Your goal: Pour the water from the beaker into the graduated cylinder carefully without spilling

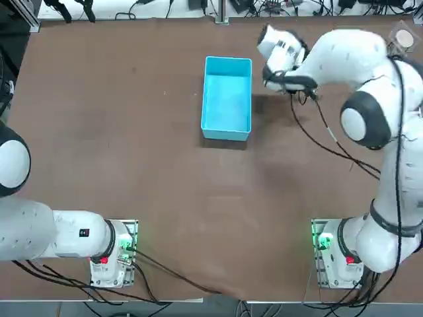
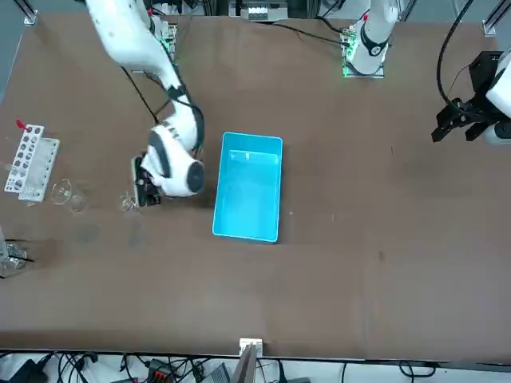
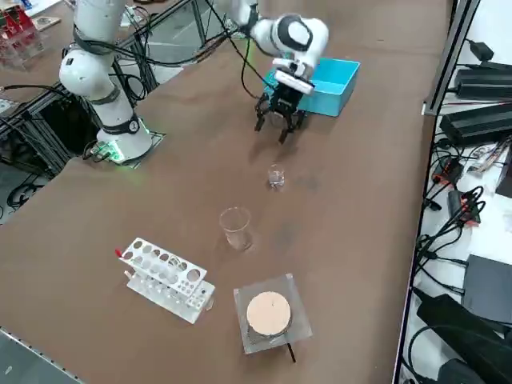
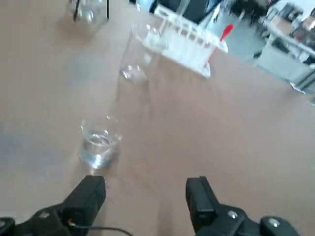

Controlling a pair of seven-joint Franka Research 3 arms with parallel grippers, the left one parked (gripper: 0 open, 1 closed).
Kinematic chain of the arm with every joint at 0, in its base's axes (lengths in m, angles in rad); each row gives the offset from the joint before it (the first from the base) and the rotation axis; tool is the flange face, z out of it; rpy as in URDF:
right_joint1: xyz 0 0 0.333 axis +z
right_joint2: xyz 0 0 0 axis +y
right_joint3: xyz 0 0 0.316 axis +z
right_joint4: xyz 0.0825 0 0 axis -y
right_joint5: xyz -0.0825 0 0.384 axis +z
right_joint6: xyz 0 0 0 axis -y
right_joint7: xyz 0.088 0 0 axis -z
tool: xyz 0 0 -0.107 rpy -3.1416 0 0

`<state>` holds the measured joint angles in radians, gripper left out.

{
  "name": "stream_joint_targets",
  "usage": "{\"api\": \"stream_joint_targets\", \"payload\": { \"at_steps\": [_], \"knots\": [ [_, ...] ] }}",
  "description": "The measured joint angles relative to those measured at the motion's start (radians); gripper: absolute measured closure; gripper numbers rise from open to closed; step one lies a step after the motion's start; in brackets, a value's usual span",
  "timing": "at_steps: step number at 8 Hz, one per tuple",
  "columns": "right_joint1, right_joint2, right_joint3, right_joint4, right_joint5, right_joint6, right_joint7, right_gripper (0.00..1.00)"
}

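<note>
Brown matte tabletop [image 3: 184, 160], flat and uniform.

- Right gripper [image 3: 280, 128]: black fingers [image 4: 88, 196] spread wide, nothing between them; poised low over the tabletop just beside a blue rectangular plastic bin [image 3: 332, 84].
- Beaker: small, wide, clear glass, upright, near the gripper on the side towards the tabletop's right edge.
- Graduated cylinder: taller clear glass with round rim, upright, farther towards that edge.
- White rack [image 3: 166, 278]: plastic with round holes, near the right edge.
- Square wire mesh with tan round disc [image 3: 268, 314], beside the rack.
</note>
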<state>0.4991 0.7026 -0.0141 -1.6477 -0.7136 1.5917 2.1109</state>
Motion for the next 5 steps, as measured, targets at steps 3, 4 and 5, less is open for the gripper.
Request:
{"api": "stream_joint_targets", "payload": {
  "at_steps": [3,4,5],
  "knots": [
    [0.000,0.105,-0.005,0.004,-0.177,0.007,0.193,0.00],
    [0.001,0.123,-0.005,0.006,-0.213,0.007,0.241,0.00],
    [0.000,0.136,-0.005,0.009,-0.247,0.008,0.282,0.00]
  ]
}}
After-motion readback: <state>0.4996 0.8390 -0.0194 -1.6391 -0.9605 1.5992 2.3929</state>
